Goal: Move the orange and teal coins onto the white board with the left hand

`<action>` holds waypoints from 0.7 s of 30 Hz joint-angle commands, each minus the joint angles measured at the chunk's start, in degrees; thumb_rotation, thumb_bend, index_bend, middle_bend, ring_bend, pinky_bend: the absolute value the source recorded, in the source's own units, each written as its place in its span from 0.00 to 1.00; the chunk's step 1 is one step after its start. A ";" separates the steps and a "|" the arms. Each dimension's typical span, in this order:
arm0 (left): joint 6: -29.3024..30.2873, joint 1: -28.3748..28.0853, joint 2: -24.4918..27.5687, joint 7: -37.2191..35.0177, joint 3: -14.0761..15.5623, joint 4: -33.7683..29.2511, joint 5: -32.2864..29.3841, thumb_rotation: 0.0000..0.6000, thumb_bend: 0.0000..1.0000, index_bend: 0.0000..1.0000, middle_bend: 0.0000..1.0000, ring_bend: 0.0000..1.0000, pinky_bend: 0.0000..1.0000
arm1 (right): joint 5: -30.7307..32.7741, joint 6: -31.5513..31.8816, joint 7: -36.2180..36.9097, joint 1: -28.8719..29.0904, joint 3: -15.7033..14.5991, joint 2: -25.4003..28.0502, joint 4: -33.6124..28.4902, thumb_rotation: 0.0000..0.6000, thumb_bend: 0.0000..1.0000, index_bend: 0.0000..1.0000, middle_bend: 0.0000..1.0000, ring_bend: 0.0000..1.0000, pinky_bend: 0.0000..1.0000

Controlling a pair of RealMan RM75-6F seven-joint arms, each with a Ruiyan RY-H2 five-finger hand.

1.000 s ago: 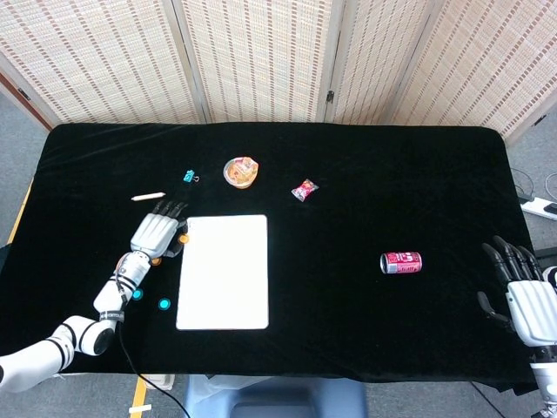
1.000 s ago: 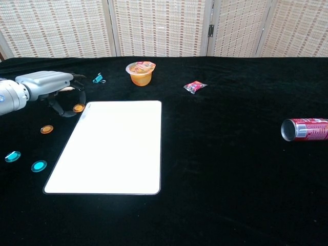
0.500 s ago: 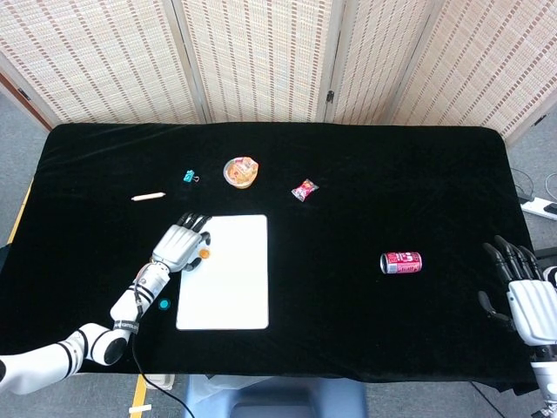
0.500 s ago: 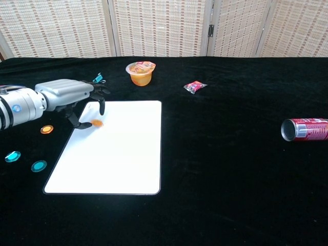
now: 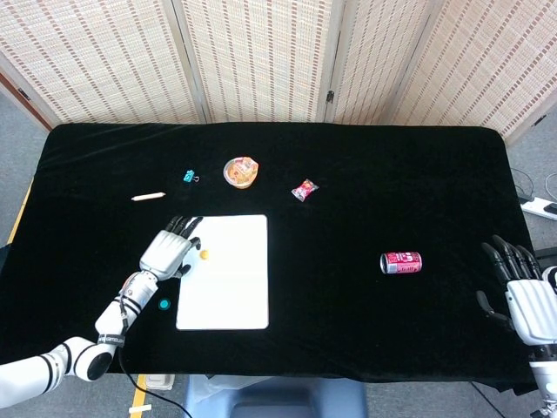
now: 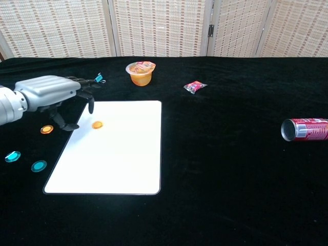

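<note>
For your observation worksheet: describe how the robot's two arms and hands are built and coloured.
The left hand has a silver-grey metallic back and black fingers, on a white arm built of rounded segments with dark bands at the joints. The right hand matches: a pale grey back and black fingers.

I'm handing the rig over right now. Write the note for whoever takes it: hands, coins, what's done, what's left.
Left hand: holds nothing, fingers apart, over the white board's far-left corner.
Right hand: idle at the table's right edge, holding nothing.
Done: one orange coin lies on the board.
Left: the second orange coin and two teal coins, all on the cloth left of the board.
</note>
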 commanded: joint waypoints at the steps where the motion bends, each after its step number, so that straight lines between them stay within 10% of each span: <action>1: 1.00 1.37 0.94 0.00 1.01 -0.14 0.04 1.00 0.35 0.44 0.05 0.00 0.00 | -0.12 -0.07 0.04 0.09 -0.03 -0.08 0.05 1.00 0.46 0.00 0.01 0.00 0.00; 21: -0.28 4.38 -2.69 -5.28 1.64 11.32 -1.35 1.00 0.35 0.45 0.05 0.00 0.00 | -0.64 -0.08 -0.60 0.43 -0.10 -0.02 -0.57 1.00 0.46 0.00 0.01 0.00 0.00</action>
